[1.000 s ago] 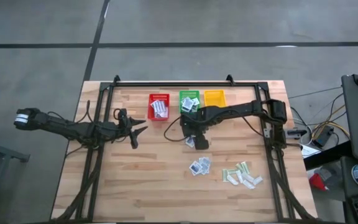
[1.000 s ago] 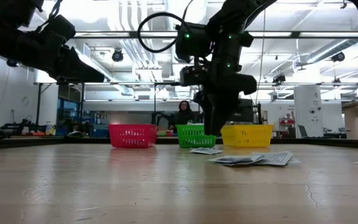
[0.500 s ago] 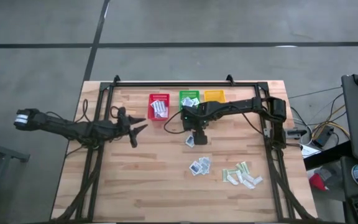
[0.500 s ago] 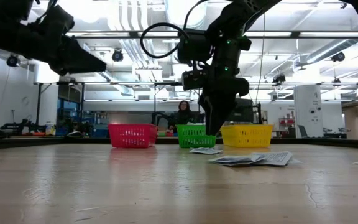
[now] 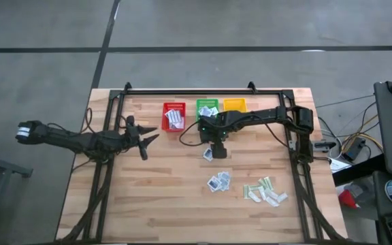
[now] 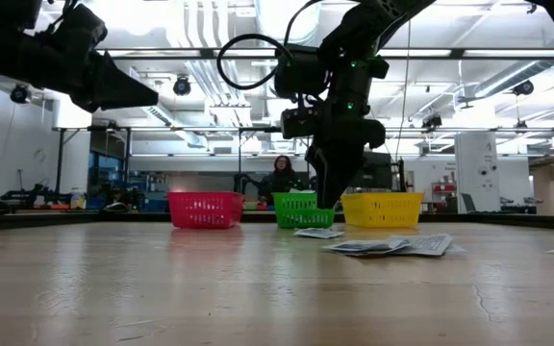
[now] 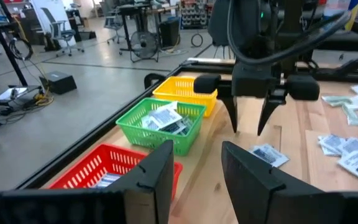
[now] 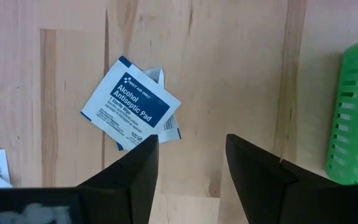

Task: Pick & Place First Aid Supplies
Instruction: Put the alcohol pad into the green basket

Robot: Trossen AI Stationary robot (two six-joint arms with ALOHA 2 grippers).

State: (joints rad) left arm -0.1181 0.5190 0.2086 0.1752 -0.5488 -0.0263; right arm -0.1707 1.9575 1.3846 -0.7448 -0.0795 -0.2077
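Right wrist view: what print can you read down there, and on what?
"FIRST AID ONLY" and "Alcohol Antiseptic Pad" on the blue panel of the square packet below the open right gripper.
Smaller lines under that on the same packet: too small to read.
Print on the packets in the green basket: cut off, unreadable.

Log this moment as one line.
right end effector: open, empty, above antiseptic pad packets | left end effector: open, idle near red basket | green basket: holds packets
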